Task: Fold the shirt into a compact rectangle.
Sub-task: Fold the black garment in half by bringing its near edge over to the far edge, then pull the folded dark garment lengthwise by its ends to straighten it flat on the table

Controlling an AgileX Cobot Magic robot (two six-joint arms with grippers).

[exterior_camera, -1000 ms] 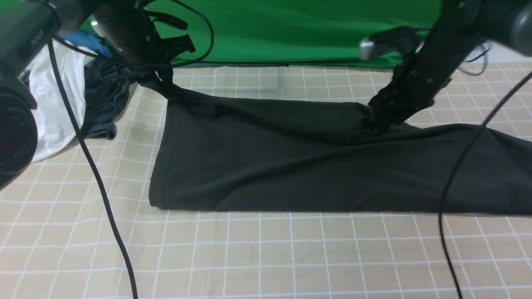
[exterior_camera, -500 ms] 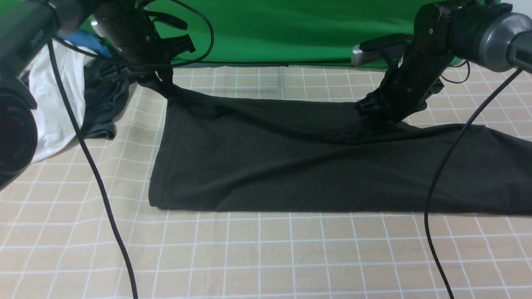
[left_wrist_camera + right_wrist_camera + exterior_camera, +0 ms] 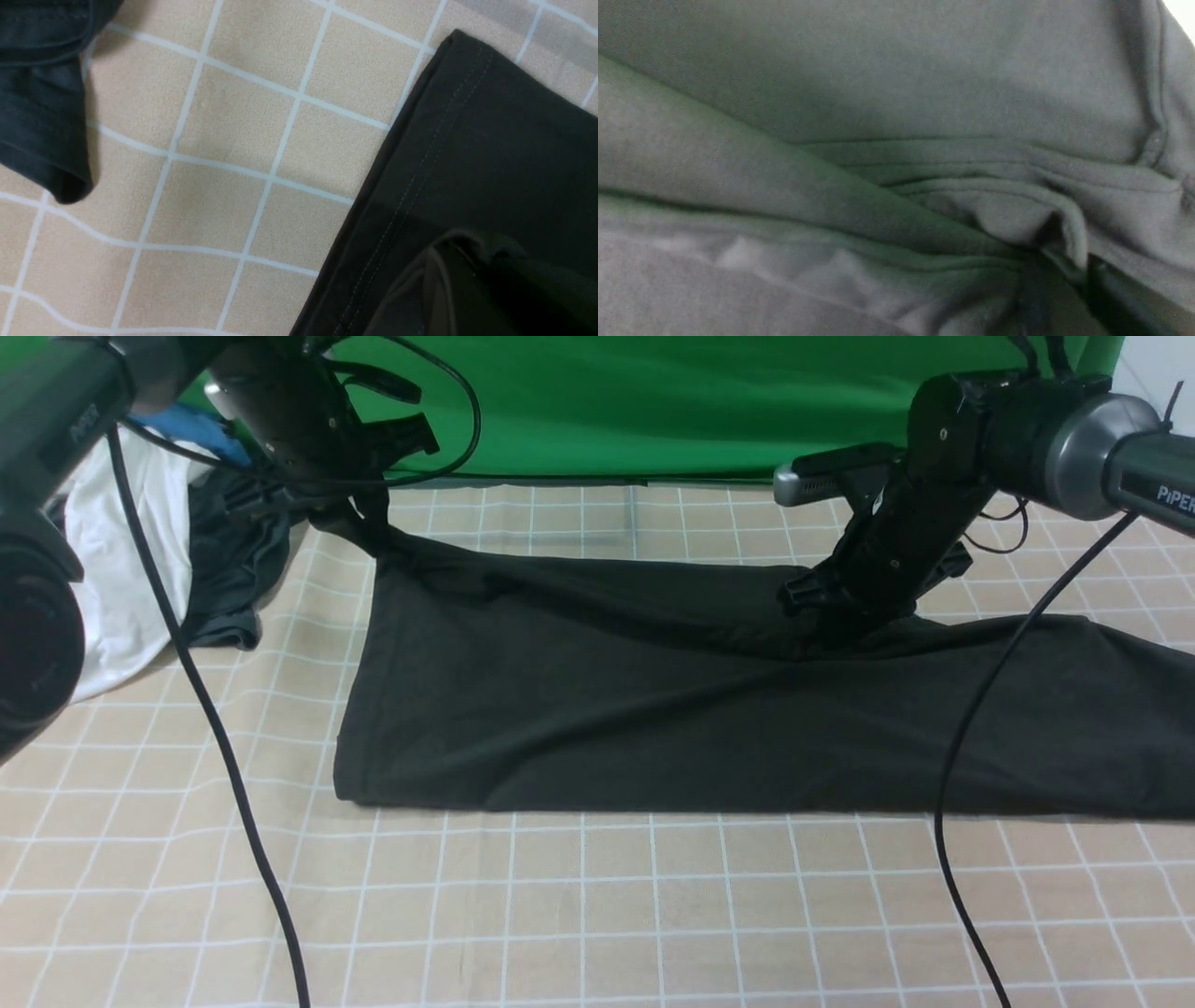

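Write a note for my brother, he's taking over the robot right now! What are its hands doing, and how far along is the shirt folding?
Left gripper: shut on the shirt, pinching its far left corner, lifted a little.
Right gripper: down on the shirt's far edge, cloth bunched in its grip; looks shut on it.
Shirt: a long black band across the checked table, running past the right side of the front view.
Done: seemingly one lengthwise fold.
To do: fold it across into a compact rectangle.

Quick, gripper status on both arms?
Left gripper: closed, pinching the black shirt at its far corner.
Right gripper: tips down in the shirt's fabric; nearly shut, closing on it.
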